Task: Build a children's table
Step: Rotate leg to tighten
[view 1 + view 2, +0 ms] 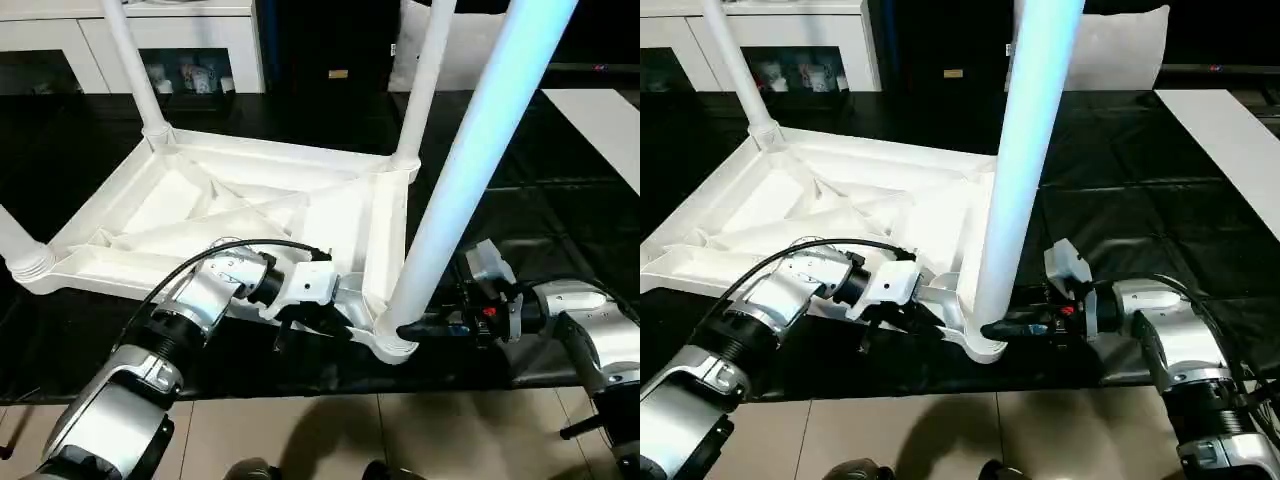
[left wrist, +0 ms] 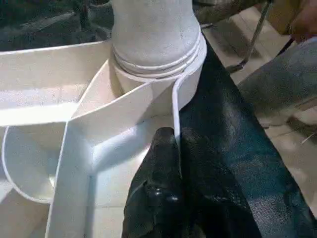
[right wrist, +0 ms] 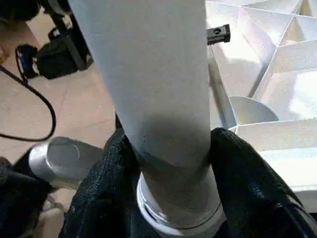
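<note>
- Table (image 1: 250,215), turned upside down on the black-covered work table (image 1: 520,210), lies flat with its ribbed underside up; its legs point straight up.
- Nearest leg (image 1: 470,170) stands in the near corner socket (image 1: 392,345). Its long axis is upright, leaning slightly away from the robot's left.
- Right pincer (image 3: 168,163) has its two black fingers on either side of this leg just above the socket, touching it.
- Left pincer (image 2: 176,163) is pinched shut on the thin rim of the tabletop beside that socket.
- Plastic looks light, stiff and smooth, likely slippery; the leg's base and the rim seem the best grips.
- Farther back, three more legs (image 1: 135,65) rise from the other corners.
</note>
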Available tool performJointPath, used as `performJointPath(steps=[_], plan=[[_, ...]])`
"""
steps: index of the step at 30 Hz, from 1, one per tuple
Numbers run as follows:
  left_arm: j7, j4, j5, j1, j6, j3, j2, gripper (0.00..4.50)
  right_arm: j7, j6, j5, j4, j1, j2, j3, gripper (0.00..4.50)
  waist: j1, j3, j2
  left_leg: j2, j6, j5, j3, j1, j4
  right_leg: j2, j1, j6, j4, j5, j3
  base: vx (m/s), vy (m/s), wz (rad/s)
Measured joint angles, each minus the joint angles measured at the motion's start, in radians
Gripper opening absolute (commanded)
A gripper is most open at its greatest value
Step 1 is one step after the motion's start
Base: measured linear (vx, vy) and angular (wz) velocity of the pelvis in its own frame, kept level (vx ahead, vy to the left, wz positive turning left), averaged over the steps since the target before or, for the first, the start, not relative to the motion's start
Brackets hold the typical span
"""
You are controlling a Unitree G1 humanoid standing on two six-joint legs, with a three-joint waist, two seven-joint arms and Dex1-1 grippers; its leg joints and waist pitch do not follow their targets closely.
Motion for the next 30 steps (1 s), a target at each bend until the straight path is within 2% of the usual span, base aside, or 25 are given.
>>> performJointPath(steps=[4,6,10,13,17,20,22,25,30], plan=[[0.038,-0.007,0.001,-0.001,0.082,0.020,-0.017,0.00,-0.081,0.064,0.007,-0.055,0.027,0.015,-0.021,1.91,0.000,0.001,-0.001,0.000,0.000,0.000,0.001,0.003,0.000,0.000,0.002,0.000,0.000,0.000,0.000,0.000,0.000,0.00],[0.085,-0.005,0.016,-0.002,0.130,0.035,-0.028,0.00,-0.161,0.081,-0.011,-0.071,0.037,0.041,-0.037,1.91,-0.011,0.001,-0.001,0.000,-0.001,0.001,0.001,0.005,0.000,0.000,0.004,0.000,0.000,0.001,0.001,0.000,0.000,0.00],[0.253,0.008,0.050,-0.023,0.263,0.074,-0.072,0.00,-0.452,0.146,-0.080,-0.098,0.019,0.163,-0.090,1.91,-0.066,0.001,-0.002,-0.001,-0.004,0.000,0.001,0.006,-0.001,0.000,0.006,0.000,-0.003,0.001,0.001,0.000,0.000,0.00],[0.372,0.023,0.059,-0.040,0.339,0.099,-0.129,0.00,-0.628,0.196,-0.111,-0.104,-0.003,0.238,-0.130,1.91,-0.090,0.001,-0.002,-0.001,-0.007,-0.002,0.001,0.004,-0.003,0.000,0.007,0.000,-0.005,0.001,0.000,0.000,0.000,0.00],[0.542,0.050,0.073,-0.061,0.400,0.138,-0.204,0.00,-0.875,0.259,-0.172,-0.121,-0.046,0.347,-0.159,1.91,-0.100,0.001,-0.001,-0.001,-0.003,0.000,0.001,0.003,-0.007,0.001,0.005,0.000,-0.005,0.000,0.000,0.000,0.000,0.00],[0.670,0.070,0.089,-0.077,0.430,0.157,-0.266,0.00,-1.054,0.274,-0.221,-0.122,-0.073,0.432,-0.181,1.91,-0.103,0.001,-0.001,-0.001,-0.003,0.000,0.001,0.004,-0.007,0.001,0.003,0.000,-0.006,0.000,0.000,0.000,0.000,0.00],[0.695,0.071,0.089,-0.077,0.433,0.157,-0.283,0.00,-1.091,0.267,-0.228,-0.126,-0.070,0.447,-0.186,2.46,-0.104,0.001,-0.001,-0.001,-0.001,-0.001,0.001,0.004,-0.007,0.001,0.003,0.000,-0.008,0.000,0.000,0.000,0.000,0.00],[0.696,0.067,0.090,-0.076,0.433,0.155,-0.283,0.00,-1.098,0.249,-0.227,-0.129,-0.062,0.456,-0.186,2.63,-0.104,0.001,0.000,-0.001,-0.001,-0.001,0.001,0.003,-0.007,0.001,0.003,0.000,-0.008,0.000,0.000,0.000,0.000,0.00],[0.665,0.056,0.090,-0.070,0.410,0.143,-0.259,0.00,-1.063,0.262,-0.208,-0.156,-0.045,0.448,-0.186,3.12,-0.106,0.001,0.000,-0.001,-0.001,-0.001,0.001,0.004,-0.008,0.001,0.002,0.000,-0.008,0.000,0.000,0.000,0.000,0.00]])
